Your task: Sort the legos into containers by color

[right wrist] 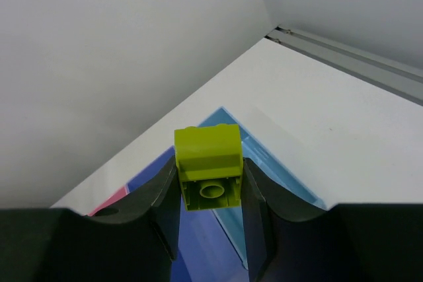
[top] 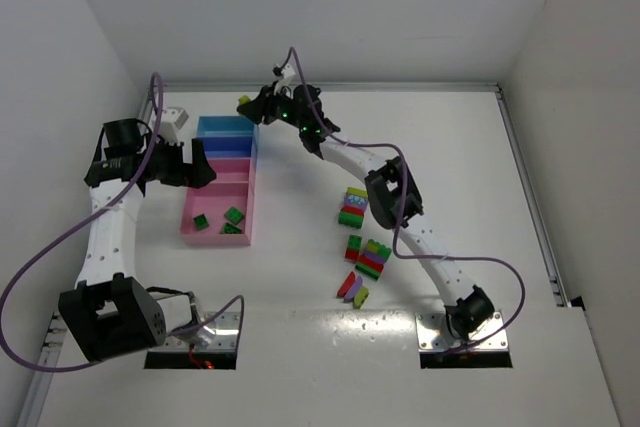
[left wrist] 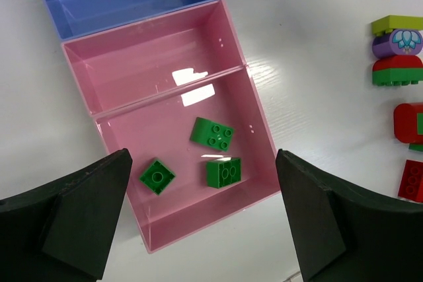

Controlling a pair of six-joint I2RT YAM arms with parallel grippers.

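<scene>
1. Loose red, green, purple and yellow-green plastic lego bricks [top: 358,247], some stacked, lie nearest on the white table [top: 450,147].
2. The large pink plastic tray [left wrist: 261,123] holds three green bricks [left wrist: 211,133]. The left gripper [left wrist: 203,163] hovers above, jaws wide apart.
3. The right gripper [right wrist: 210,176] clamps one yellow-green brick [right wrist: 206,153], seemingly above the light blue end tray [right wrist: 264,156].

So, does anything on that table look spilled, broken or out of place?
Nothing stands out. The end pink tray holds only green bricks; the unsorted bricks sit together beside the right arm.
</scene>
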